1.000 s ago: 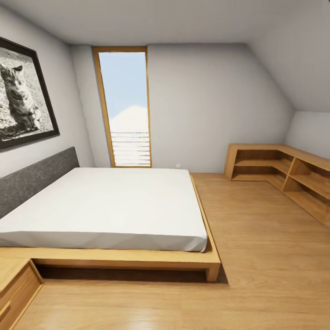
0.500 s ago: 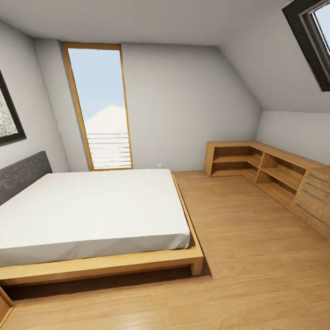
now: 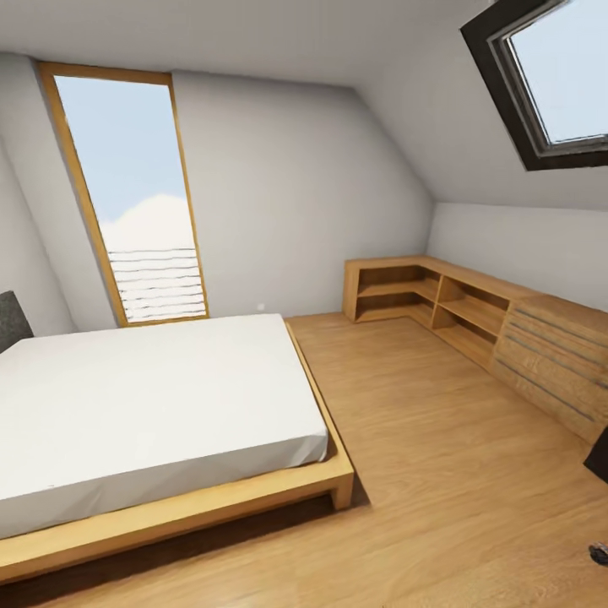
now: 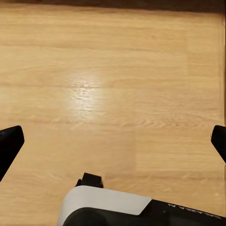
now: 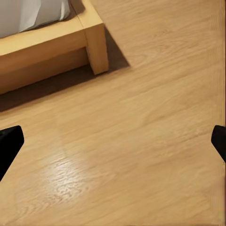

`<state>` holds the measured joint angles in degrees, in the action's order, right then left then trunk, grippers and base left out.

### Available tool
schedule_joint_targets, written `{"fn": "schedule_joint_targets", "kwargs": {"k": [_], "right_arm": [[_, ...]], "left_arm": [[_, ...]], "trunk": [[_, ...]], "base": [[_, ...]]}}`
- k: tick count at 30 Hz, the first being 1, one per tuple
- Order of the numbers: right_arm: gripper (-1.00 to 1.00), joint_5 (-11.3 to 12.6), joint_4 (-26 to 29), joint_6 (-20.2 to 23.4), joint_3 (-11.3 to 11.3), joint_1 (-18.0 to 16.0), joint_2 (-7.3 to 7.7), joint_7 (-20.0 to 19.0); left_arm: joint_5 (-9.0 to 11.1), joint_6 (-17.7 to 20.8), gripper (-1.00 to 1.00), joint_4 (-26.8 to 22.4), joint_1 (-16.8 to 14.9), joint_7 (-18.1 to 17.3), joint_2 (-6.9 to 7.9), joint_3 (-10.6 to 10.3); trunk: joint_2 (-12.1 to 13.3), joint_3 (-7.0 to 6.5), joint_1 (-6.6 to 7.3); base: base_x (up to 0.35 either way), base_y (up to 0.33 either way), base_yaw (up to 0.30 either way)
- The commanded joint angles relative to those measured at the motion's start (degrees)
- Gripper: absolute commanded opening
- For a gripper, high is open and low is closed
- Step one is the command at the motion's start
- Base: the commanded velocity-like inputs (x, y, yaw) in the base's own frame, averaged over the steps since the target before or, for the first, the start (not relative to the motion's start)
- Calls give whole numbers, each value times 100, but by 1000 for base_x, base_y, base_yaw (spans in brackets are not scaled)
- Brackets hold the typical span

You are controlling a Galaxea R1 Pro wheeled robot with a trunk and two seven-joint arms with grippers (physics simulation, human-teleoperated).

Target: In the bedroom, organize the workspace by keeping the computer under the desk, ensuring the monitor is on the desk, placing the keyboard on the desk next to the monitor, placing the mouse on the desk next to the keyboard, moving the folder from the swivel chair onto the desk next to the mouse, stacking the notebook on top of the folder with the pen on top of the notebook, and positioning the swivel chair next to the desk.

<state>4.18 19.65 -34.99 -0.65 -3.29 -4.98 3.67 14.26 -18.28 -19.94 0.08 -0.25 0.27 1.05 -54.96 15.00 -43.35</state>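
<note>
Your head camera looks across a bedroom with a light wood plank floor. A low bed with a white mattress and a light wood platform frame takes up the lower left of the frame, a sliver of its dark grey headboard showing at the left edge. Behind it, in the upper left, stands a tall narrow window with a wooden frame, sky and pale horizontal slats visible through it. In the upper right, a dark-framed skylight is set into the sloping ceiling. A low light-wood shelf unit runs along the far and right walls at middle right, with open compartments that give way to slatted drawer fronts nearer to you. At the lower right edge, a dark shape and a small grey-black part just enter the frame; you cannot tell what they are. The desk, monitor, keyboard, mouse, folder, notebook, pen and chair cannot be placed from here. Your left gripper hangs over bare floor, its black fingertips at opposite edges of the wrist picture, jaws released and holding nothing. Your right gripper is likewise spread wide and empty above the floor, near the corner post of the bed frame.
</note>
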Motion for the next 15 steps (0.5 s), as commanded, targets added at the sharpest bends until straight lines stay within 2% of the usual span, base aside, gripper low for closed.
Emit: {"fn": "schedule_joint_targets", "kwargs": {"k": [1,12,15], "right_arm": [[100,39,-5,-20,-5,-5,-3,-16],[100,42,-5,-25,-4,-5,3,-15],[100,62,2,-23,-5,-5,66,-16]], "left_arm": [[7,-9,100,-4,1,-2,-1,9],[7,-11,100,-1,1,-1,-1,9],[7,-15,100,-1,1,-1,-7,9]], "trunk": [[-5,7,-1],[-5,7,-1],[-5,7,-1]], "base": [[2,1,-300],[0,0,-300],[0,0,-300]]}}
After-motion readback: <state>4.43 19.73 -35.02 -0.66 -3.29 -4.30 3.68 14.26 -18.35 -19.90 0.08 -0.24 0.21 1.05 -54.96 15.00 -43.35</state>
